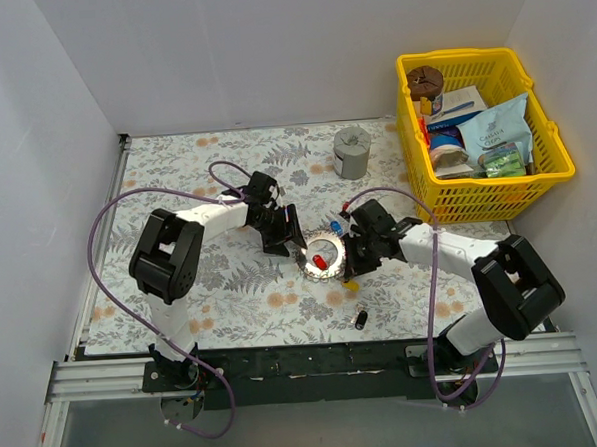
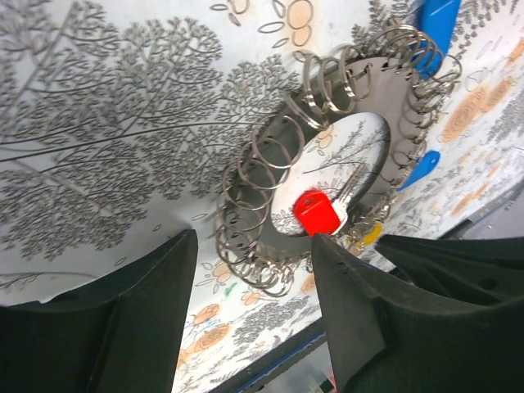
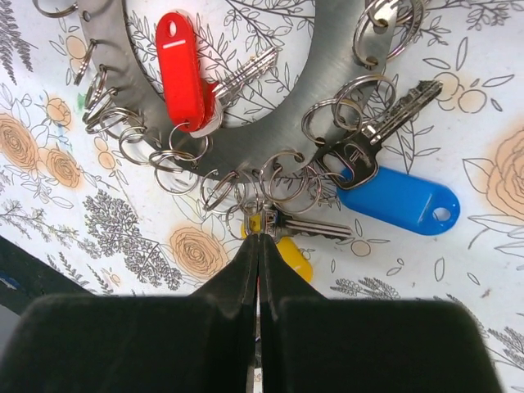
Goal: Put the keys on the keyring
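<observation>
Plain white walls close in the table on three sides. A pale cloth printed with grey ferns and orange flowers covers the tabletop, and an aluminium rail runs along its near edge. The light is soft and even.

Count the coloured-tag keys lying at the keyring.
4: red key inside the keyring opening, two blue keys just outside its rim, yellow key at the right gripper tips. Others may be hidden.
</observation>
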You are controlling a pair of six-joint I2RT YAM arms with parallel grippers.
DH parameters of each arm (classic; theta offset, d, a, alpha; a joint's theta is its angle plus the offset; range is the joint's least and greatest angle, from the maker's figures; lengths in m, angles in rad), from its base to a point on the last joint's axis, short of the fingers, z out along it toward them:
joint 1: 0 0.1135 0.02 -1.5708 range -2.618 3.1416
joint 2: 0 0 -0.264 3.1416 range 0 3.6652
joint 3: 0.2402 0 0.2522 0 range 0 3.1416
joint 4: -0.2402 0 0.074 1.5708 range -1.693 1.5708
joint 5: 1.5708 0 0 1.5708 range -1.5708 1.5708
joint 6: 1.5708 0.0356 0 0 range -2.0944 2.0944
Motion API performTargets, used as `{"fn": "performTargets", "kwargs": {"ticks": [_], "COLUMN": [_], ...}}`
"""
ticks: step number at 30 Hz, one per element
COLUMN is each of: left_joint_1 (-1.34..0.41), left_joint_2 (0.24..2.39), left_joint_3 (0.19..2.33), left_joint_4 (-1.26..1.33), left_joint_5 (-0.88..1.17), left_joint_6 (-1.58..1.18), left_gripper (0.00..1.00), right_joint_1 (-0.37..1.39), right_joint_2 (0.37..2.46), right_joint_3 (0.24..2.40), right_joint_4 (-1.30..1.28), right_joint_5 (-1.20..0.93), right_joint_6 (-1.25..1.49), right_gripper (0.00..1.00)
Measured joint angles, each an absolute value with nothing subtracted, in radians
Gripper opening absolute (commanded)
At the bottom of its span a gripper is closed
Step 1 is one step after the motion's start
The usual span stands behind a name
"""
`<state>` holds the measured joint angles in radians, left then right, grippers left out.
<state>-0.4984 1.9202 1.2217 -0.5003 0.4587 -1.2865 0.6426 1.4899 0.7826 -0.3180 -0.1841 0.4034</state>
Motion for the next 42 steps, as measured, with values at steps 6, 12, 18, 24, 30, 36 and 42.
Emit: {"fn": "performTargets", "kwargs": {"ticks": [6,12,18,24,30,36,42], "left_joint_1": [-0.499,-0.498,-0.467,-0.372,-0.287,-0.261,-0.257], "left_joint_2": [1.876,1.823,1.771,1.681,1.631,1.628,1.627], "left_joint_3": [1.211,1.175,1.133,1.071,1.031,0.992,0.982], "left_joint_4": [-0.540,-0.556,-0.565,-0.565,-0.557,-0.560,-0.553], "left_joint_5": [0.387,0.361,0.368,0.407,0.436,0.456,0.470], "left_joint_6": [-1.262,-1.253,-1.248,-1.237,-1.217,-1.200,-1.193], "left_gripper": [0.59,0.59,0.60,0.61,0.61,0.61,0.61], "right_joint_1": [0.664,0.766,0.907,0.999,1.062,1.110,1.119], "right_joint_2": [1.439,1.433,1.531,1.673,1.781,1.840,1.861], "right_joint_3": [0.817,0.902,1.046,1.162,1.234,1.285,1.295], "right_joint_4": [-0.361,-0.401,-0.444,-0.515,-0.595,-0.631,-0.635], "right_joint_5": [-0.151,-0.083,0.026,0.149,0.258,0.307,0.316], "right_joint_6": [0.389,0.376,0.367,0.369,0.380,0.390,0.396], "right_gripper": [0.15,0.38,0.50,0.57,0.65,0.55,0.37]}}
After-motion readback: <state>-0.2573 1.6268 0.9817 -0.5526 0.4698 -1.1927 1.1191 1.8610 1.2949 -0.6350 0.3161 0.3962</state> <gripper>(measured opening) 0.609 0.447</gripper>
